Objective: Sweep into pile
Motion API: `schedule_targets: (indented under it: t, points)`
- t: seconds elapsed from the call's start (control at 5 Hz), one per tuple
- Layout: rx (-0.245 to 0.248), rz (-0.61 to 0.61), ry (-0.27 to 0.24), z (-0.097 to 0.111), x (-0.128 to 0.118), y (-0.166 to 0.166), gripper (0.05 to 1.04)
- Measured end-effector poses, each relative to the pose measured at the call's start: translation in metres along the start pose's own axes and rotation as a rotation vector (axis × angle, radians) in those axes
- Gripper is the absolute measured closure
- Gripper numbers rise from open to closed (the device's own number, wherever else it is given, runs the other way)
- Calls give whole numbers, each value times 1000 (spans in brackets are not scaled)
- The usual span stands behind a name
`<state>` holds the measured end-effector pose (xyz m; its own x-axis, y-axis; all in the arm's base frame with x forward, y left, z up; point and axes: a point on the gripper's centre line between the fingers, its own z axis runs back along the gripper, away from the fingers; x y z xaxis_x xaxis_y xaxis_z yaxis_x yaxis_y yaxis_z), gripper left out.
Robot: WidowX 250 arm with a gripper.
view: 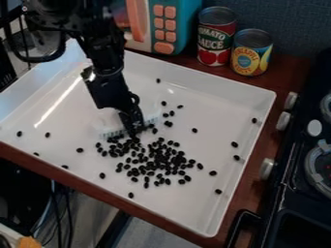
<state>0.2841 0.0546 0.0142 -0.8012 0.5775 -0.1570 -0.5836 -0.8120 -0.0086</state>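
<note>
White is the big tray [219,106] we see first, set at a slant on a brown table [284,80]. Along the right of our view runs a black stove [291,169], its pale knobs [265,168] facing the tray. From the upper left comes the black arm [107,58], and its gripper [134,131] hangs low over the middle of the tray, pinching the brush. Behind the tray's far edge we have a teal microwave [184,14] with orange buttons. The pile [158,162] of black beans lies in the near half of the tray, loosely packed and thinning out at its rim. Two cans stand side by side to the right of the microwave, a red and green one [217,36] and a shorter yellow and blue one [251,53]. The pale brush [113,133] sits at the pile's far side, bristles down. Smallest of all, stray beans [19,133] dot the tray around the pile.
</note>
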Motion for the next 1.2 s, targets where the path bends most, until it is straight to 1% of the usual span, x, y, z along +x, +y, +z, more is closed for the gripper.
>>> schedule_targets:
  t: [0.2, 0.6, 1.0, 1.2]
  points:
    - [17, 25, 5, -1, -2, 13, 329]
    - [19, 63, 27, -2, -7, 33, 329]
    - [50, 89, 38, -2, -12, 60, 329]
    - [49, 68, 40, -2, -14, 69, 329]
